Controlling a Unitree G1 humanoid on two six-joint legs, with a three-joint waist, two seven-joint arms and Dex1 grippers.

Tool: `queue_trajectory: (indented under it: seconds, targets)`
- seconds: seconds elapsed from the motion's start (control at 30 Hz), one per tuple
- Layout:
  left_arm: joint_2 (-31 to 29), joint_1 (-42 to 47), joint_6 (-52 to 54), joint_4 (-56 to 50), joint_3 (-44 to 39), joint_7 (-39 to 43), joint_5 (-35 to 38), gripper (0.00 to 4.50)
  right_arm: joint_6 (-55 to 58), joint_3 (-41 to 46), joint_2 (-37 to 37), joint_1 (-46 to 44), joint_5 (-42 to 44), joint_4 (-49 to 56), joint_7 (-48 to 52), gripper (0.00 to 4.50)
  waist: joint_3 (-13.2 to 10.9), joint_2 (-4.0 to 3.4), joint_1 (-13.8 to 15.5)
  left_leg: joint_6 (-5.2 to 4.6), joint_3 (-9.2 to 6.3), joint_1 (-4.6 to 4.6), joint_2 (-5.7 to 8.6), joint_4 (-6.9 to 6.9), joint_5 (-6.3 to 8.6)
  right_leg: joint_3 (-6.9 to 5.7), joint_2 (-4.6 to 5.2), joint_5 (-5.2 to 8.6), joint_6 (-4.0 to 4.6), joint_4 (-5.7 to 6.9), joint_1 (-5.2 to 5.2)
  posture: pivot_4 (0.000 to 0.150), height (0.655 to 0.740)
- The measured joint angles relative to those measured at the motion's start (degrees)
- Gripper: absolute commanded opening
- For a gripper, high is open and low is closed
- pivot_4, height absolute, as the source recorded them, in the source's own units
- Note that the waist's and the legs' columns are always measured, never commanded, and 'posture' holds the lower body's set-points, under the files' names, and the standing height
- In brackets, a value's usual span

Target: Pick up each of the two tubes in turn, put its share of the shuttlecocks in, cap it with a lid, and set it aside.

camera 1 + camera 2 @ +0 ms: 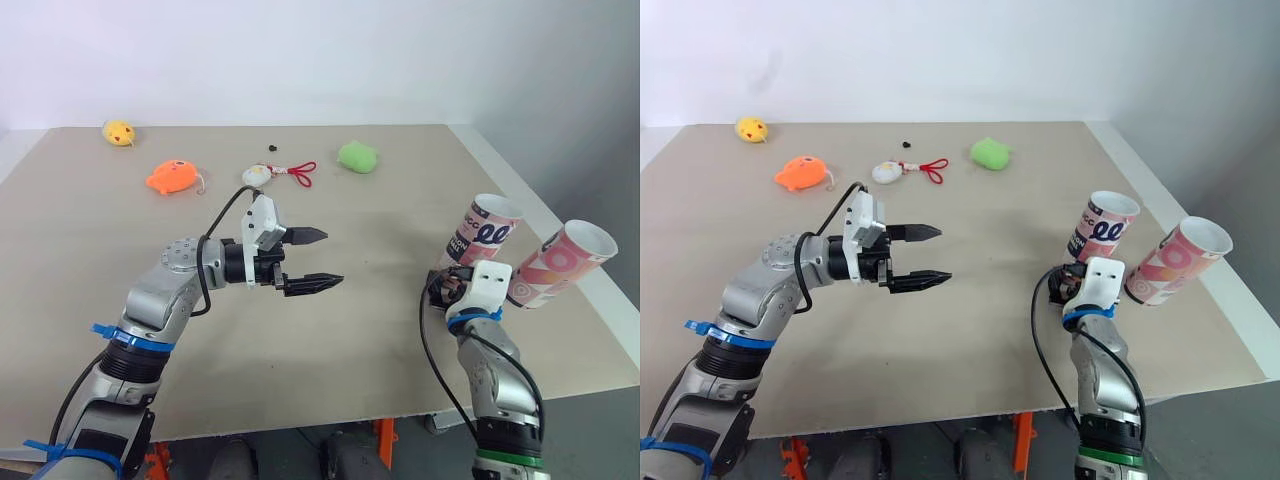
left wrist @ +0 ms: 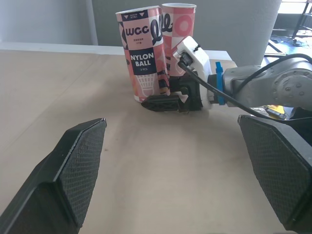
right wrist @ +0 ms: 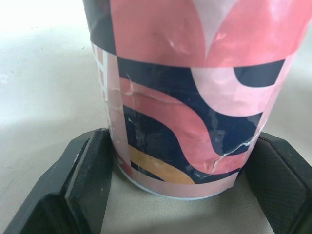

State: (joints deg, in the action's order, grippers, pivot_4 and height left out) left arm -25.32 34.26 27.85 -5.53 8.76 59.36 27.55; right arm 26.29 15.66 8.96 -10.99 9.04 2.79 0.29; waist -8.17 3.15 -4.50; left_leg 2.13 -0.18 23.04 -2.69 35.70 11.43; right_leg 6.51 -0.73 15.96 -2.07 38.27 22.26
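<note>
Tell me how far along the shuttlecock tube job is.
Nothing looks done: the navy-patterned tube and the pink tube are both uncapped. In hand: the right hand grips the navy-patterned tube's base; the left hand hovers open. Filling, capping and setting aside both remain.

The right end effector (image 1: 448,284) sits mostly behind its own white wrist housing in the head views, and the base of the navy-banded tube (image 1: 478,235) is hidden there too. In the right wrist view that tube's upper part is cut off (its rim lies beyond the frame). In the left wrist view the pink tube (image 2: 178,24) stands just to the right of it. A dark speck (image 1: 271,146) far across the bench (image 1: 400,330) is too small to identify.
</note>
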Motion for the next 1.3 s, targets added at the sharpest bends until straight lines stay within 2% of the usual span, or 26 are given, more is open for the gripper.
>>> queue_trajectory:
  seconds: [0.2,0.47,0.67,0.8,1.03,1.23,1.3]
  targets:
    - [0.0,0.0,0.0,0.0,0.0,0.0,0.0,4.50,1.2,0.0,0.1,1.4,0.2,1.8,0.3,4.22,0.0,0.03,0.0,0.01,-0.01,0.13,0.00,-0.14,0.01,0.00,0.00,0.03,-0.07,-0.15,0.04,0.150,0.7400]
    - [0.0,-0.4,0.0,0.0,0.2,0.0,0.0,4.50,10.7,-0.1,2.6,3.0,1.9,8.2,1.9,4.22,0.2,0.03,0.2,0.22,-0.39,0.19,-0.03,-0.34,0.30,-0.28,-0.12,0.44,-0.06,-0.13,0.00,0.150,0.7400]
    - [-0.1,-0.6,0.1,0.0,0.3,0.0,0.0,4.50,17.3,0.7,2.9,3.2,3.7,10.9,2.0,4.22,0.5,0.32,0.2,0.22,-0.59,0.16,-0.11,-0.33,0.69,-0.47,-0.20,0.79,0.17,-0.13,-0.11,0.150,0.7400]
    - [-0.2,-0.9,0.1,-0.1,0.3,0.0,0.0,4.50,19.0,1.8,2.4,5.6,5.6,12.4,2.7,4.22,0.9,0.83,0.4,0.31,-1.04,-0.06,-0.20,-0.29,0.97,-0.82,-0.26,1.13,0.48,-0.14,-0.54,0.150,0.7400]
    - [-0.3,-1.0,0.1,-0.1,0.4,0.1,0.0,4.50,22.0,2.6,2.7,7.0,6.5,14.6,3.4,4.22,1.0,1.01,0.8,0.39,-1.55,-0.33,-0.24,-0.30,1.14,-1.40,-0.26,1.50,0.64,-0.14,-1.03,0.150,0.7400]
    - [-0.5,-1.0,0.1,0.0,0.5,0.8,0.0,4.50,26.9,10.1,-0.8,5.7,11.6,15.8,3.2,4.22,1.2,1.24,1.9,0.57,-1.85,-0.64,-0.63,-0.29,1.29,-1.75,-0.59,1.69,1.01,-0.14,-1.40,0.150,0.7400]
    - [-0.5,-1.0,0.1,0.0,0.5,1.1,0.0,4.50,27.2,9.6,-0.3,5.6,11.6,15.8,3.1,4.22,1.2,1.24,1.9,0.57,-1.89,-0.67,-0.69,-0.29,1.29,-1.79,-0.66,1.69,1.07,-0.14,-1.42,0.150,0.7400]
